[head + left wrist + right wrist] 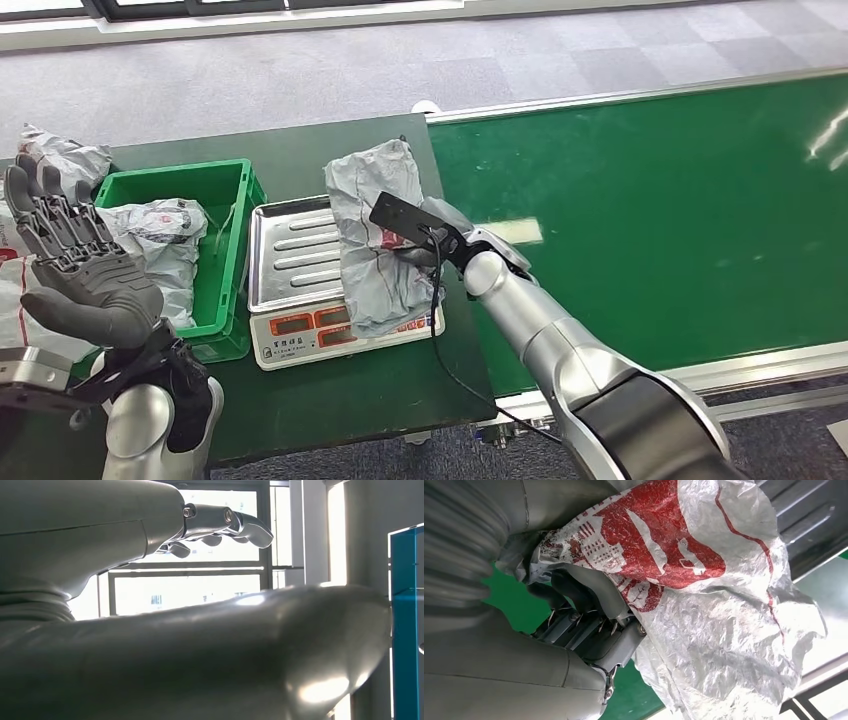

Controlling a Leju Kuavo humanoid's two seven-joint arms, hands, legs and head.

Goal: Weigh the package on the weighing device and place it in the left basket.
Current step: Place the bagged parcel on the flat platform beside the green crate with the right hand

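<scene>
From the head view, my right hand grips the crinkled grey plastic package, draped over the ribbed steel pan of the scale. My left hand is raised, fingers spread, beside the green plastic basket. At my right wrist, fingers clutch the red-printed film.

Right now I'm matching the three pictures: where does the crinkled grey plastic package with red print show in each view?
Head view: the crinkled grey plastic package with red print lies draped over the silver scale tray, right robot hand at it.
Left wrist view: not in it.
Right wrist view: the package sits close up against the hand's fingers.
Shared landmark: the scale tray.
</scene>
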